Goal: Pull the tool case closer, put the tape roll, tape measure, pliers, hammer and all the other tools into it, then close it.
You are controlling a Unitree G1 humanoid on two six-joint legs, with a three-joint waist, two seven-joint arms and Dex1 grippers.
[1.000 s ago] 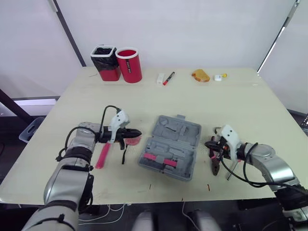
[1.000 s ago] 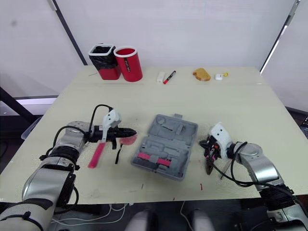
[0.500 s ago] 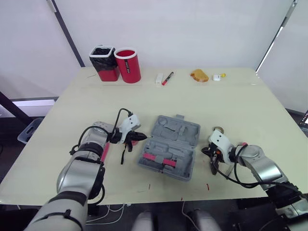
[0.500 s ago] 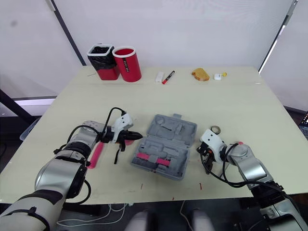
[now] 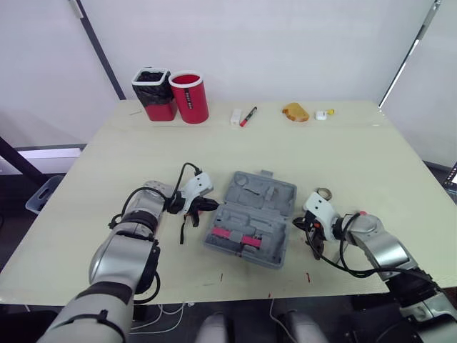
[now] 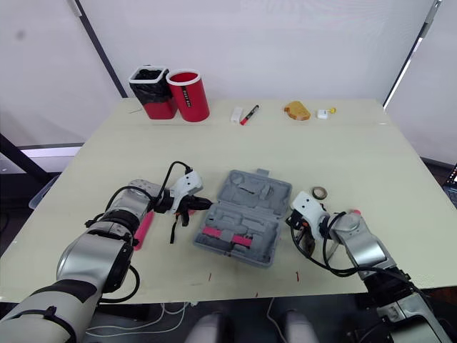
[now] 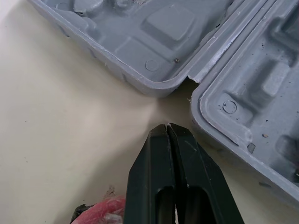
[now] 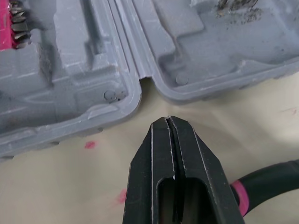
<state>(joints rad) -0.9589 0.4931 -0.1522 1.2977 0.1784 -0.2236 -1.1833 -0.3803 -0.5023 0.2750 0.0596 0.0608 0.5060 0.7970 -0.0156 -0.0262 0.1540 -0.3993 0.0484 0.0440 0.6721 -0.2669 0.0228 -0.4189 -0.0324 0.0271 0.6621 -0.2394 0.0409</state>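
Both arms have swung inward over the last second. The left tool (image 5: 215,205) now sits just short of the case's (image 5: 253,218) one side, and the right tool (image 5: 300,224) has come in from over the pliers (image 5: 315,247) to the opposite side. Each tool has its fingers pressed flat together and holds nothing.

The open case lies directly between the two tools, its two halves spread flat. Its hinge line runs from one tool across to the other. Straight ahead of each tool's tip, close but not touching, is the notch where the halves meet. Neither arm is clearly nearer, so this looks set up as a two-sided pull.

Behind the case, toward the robot, the surface (image 5: 335,150) is bare up to its near edge, which leaves room to drag the case back. The pliers lie just beside and behind the right tool and could be swept along. The tape roll (image 5: 323,192) sits beyond that tool, beside the case.
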